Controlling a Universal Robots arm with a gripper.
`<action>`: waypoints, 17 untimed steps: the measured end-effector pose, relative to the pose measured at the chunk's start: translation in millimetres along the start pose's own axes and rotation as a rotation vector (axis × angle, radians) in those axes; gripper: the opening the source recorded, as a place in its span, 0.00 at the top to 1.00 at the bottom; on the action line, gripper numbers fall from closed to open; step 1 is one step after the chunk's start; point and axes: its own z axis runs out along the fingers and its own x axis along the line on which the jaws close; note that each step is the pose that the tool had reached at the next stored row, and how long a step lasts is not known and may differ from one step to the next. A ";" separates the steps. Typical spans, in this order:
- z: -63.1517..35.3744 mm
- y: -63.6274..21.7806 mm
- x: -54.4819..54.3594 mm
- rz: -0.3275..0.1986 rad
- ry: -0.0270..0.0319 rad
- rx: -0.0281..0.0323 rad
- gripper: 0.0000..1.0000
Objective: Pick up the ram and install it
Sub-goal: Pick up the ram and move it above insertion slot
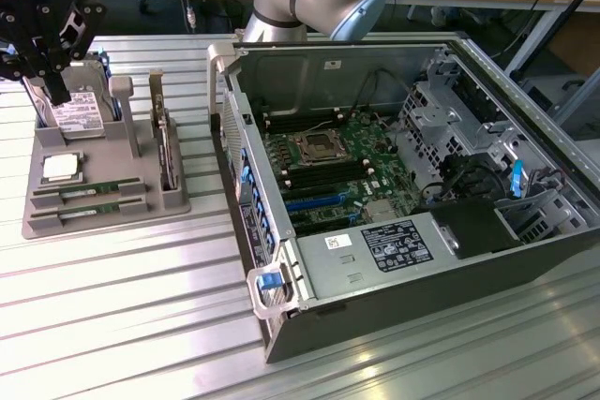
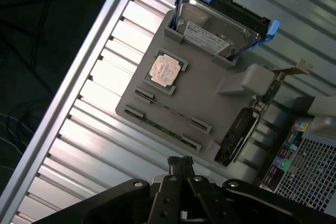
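Inspection of my gripper point(image 1: 56, 91) point(image 2: 181, 162): clenched, the fingers pressed together with nothing between them. In the exterior view it hangs over the far end of the grey tray point(image 1: 94, 161) point(image 2: 210, 98), above the hard drive point(image 1: 75, 117) point(image 2: 215, 24).

The ram point(image 1: 89, 191) point(image 2: 169, 109) sits unlifted in a slot at the near end of the tray, well apart from my fingertips, with a second stick point(image 1: 89, 210) point(image 2: 157, 126) parallel just beside it. The square processor point(image 1: 59, 168) point(image 2: 165, 70) lies between the sticks and the drive.

To the exterior view's right, the computer case point(image 1: 281, 325) lies open, its motherboard point(image 1: 337, 156) exposed.
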 end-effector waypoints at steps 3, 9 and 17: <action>0.0 0.0 0.0 -0.021 0.0009 -0.0005 0.89; 0.0 0.0 0.0 -0.066 0.0029 -0.0016 0.89; 0.0 0.0 0.0 -0.113 0.0050 -0.0028 0.89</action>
